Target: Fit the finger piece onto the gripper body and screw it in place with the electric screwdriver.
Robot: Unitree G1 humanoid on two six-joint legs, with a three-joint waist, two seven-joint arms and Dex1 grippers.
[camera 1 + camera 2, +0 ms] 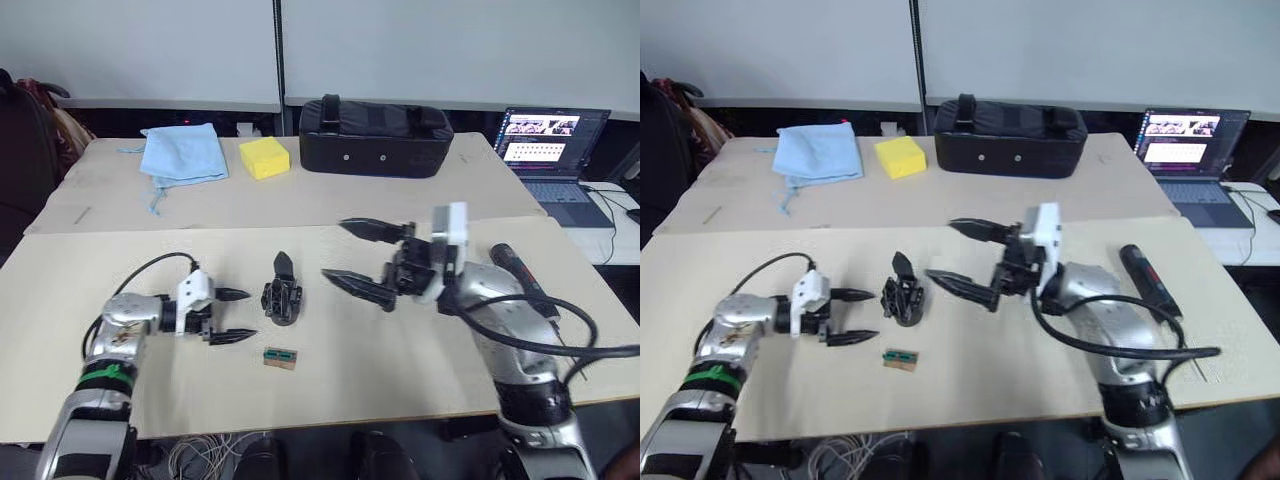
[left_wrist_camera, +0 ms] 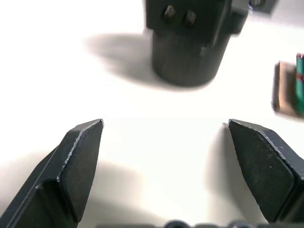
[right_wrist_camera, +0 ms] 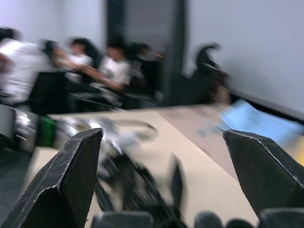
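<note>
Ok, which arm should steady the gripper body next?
Left, probably. The left gripper is open, low over the table, right beside the gripper body. The right gripper, also open, hangs higher, on its other side.

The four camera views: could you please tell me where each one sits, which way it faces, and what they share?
Left eye view: on the head, looking forward and down at the table; both arms show.
Right eye view: beside it, same scene.
Left wrist view: along the open left gripper at the gripper body.
Right wrist view: along the open right gripper, over the table toward seated people.
Shared: gripper body shows in head and left wrist views.
</note>
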